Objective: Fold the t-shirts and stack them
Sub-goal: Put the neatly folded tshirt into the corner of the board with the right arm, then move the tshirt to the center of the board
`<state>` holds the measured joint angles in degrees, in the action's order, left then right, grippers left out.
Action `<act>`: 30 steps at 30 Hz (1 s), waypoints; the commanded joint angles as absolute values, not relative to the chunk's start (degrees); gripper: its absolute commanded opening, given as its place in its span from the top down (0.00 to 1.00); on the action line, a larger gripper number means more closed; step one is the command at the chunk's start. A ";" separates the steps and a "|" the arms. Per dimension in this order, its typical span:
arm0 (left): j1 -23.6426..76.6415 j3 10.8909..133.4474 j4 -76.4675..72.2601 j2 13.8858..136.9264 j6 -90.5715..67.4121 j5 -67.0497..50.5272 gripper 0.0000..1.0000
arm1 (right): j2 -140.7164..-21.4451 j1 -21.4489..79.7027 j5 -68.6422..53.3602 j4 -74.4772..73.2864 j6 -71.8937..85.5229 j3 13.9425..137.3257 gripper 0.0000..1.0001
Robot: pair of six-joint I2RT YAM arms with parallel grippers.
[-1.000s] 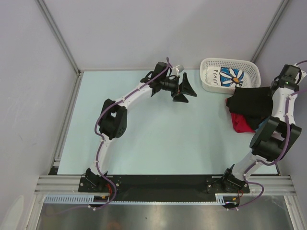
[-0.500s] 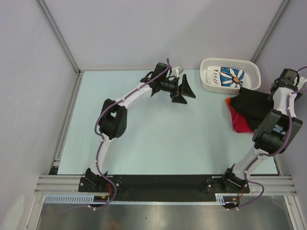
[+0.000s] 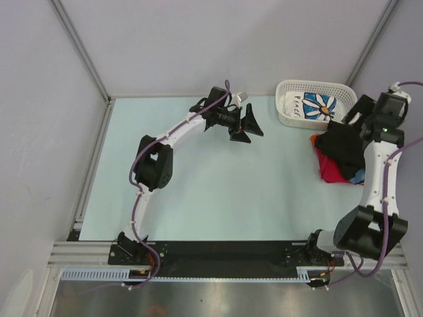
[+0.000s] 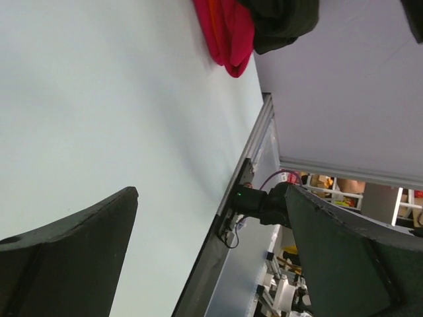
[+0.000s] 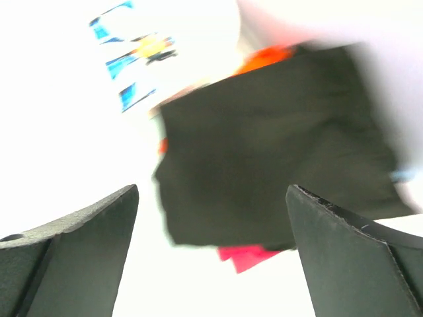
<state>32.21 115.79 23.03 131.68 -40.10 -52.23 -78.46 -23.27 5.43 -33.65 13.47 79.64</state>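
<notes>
The t-shirts [image 3: 338,158] lie in a soft, rumpled heap at the far right edge of the table [image 3: 198,178], just in front of the basket [image 3: 285,112]. On top is the black t-shirt [image 3: 340,144], a matte cloth folded into a rough, thick-edged rectangle. Under it the red t-shirt [image 3: 332,172] spills out toward the near side in loose, rounded folds, and a small sliver of light-blue cloth [image 3: 357,177] shows at the heap's right corner. A white t-shirt [image 3: 316,104] with a white-petalled, yellow-centred daisy print and dark lettering lies crumpled inside the basket, a white plastic tub with rounded corners and a lattice wall.

The right gripper [image 3: 348,117] hovers over the far edge of the black t-shirt with its jaws spread wide and nothing between them. In the right wrist view, which is blurred, its two dark, wedge-shaped fingers [image 5: 73,244] frame the black cloth below without touching it, so the shirt is released.

The left gripper [image 3: 249,124] hangs over the far middle of the table, well apart from the heap, pointing right. Its jaws also stand wide apart and hold nothing. Its fingers [image 4: 66,251] are dull black with a faintly grainy surface. The tabletop is smooth, pale mint and flat, edged by aluminium rails.
</notes>
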 commanded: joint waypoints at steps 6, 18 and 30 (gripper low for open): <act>31.99 111.37 28.65 126.91 -33.31 -48.08 0.00 | -69.70 -0.75 16.11 -37.08 7.40 65.13 0.04; 31.91 106.96 26.90 125.95 -34.28 -49.57 0.00 | -78.04 15.03 62.02 -38.76 2.29 63.28 0.00; 31.82 106.52 26.10 125.24 -34.72 -49.75 0.00 | -87.09 15.99 61.43 -38.67 2.46 64.16 0.00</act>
